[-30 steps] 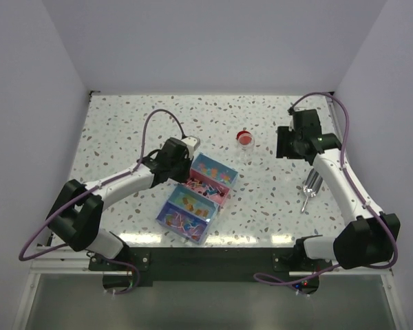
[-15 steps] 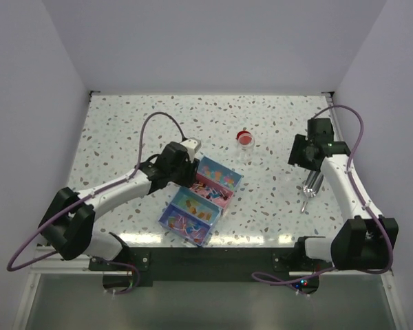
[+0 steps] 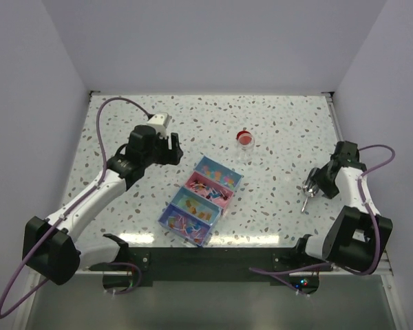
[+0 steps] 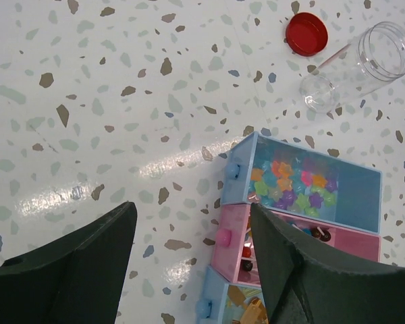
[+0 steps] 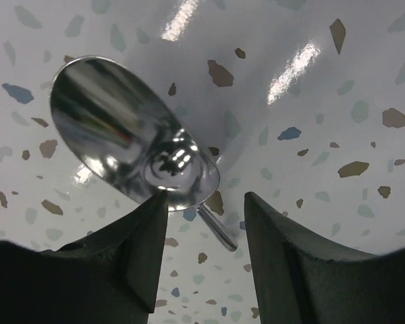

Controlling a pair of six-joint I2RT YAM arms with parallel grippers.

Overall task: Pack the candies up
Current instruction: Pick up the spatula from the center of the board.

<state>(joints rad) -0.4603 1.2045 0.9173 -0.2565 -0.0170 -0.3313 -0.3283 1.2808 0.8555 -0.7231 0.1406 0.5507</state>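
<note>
The candies [image 3: 201,196] are sitting in a four-box tray [image 3: 173,203] that is lying askew at the middle of the table [image 3: 275,117], a little nearer its near edge than its far one. The tray's boxes are running in a row from far right to near left. In the left wrist view, the far blue box is holding star-shaped sweets in orange, pink, purple, green and blue. The pink box next to it is holding a few dark and red pieces, partly hidden by a finger. The third, blue box is showing orange and yellow pieces. From above, the nearest box is carrying a mix of pink and blue ones. The box ends seen from the left wrist are each showing a small knob.

Beyond the tray, towards the far edge, a clear jar [image 4: 358,64] is standing upright with its mouth open, and a red lid [image 3: 244,137] is resting just beside it.

The left gripper [image 3: 171,148] is hovering left of the tray, released, with nothing between its jaws.

Near the right edge a metal scoop [image 5: 131,142] is lying on the table. The right gripper [image 5: 206,199] is hanging over it with its jaws apart, straddling the thin handle without clamping it.
</note>
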